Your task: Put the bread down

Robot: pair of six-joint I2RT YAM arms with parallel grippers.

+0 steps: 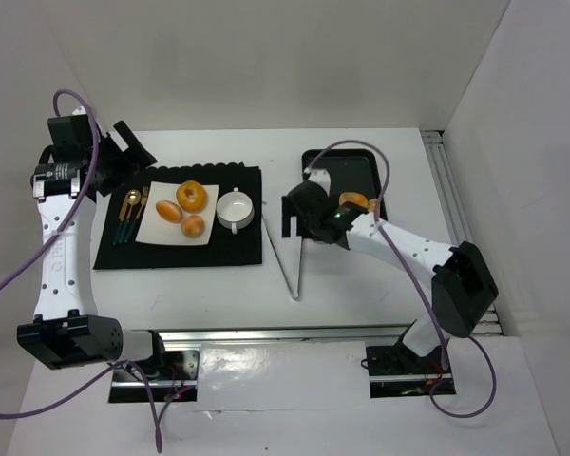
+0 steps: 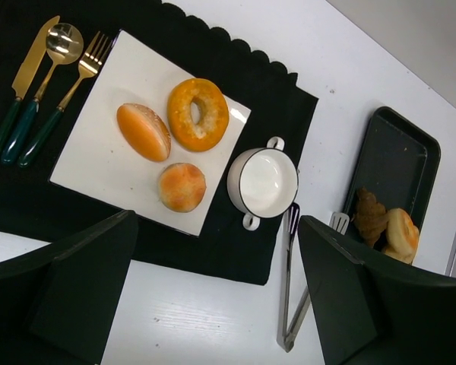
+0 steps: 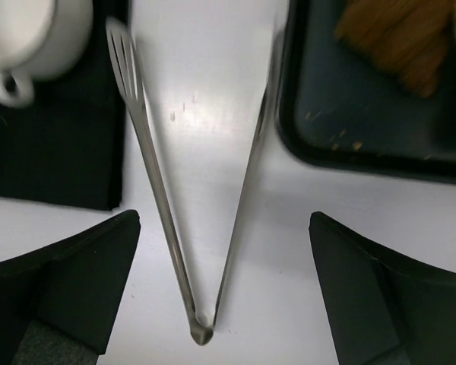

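Right gripper (image 3: 224,220) released above silver metal tongs (image 3: 148,160), right of white two-handled cup (image 2: 263,182). Left wrist view, unlike right, shows golden bread (image 2: 143,131) on white square plate (image 2: 99,163) left of cup; left gripper (image 2: 216,220) released.

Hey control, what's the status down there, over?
Left end effector, right end effector open, empty. Three bread pieces on white plate, three in black tray. Tongs on table under right one.

The tongs (image 3: 156,198) are shiny metal; the bread (image 2: 143,131) looks smooth-crusted.

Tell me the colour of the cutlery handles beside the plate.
The handles are dark teal-green; clearest in the left wrist view.
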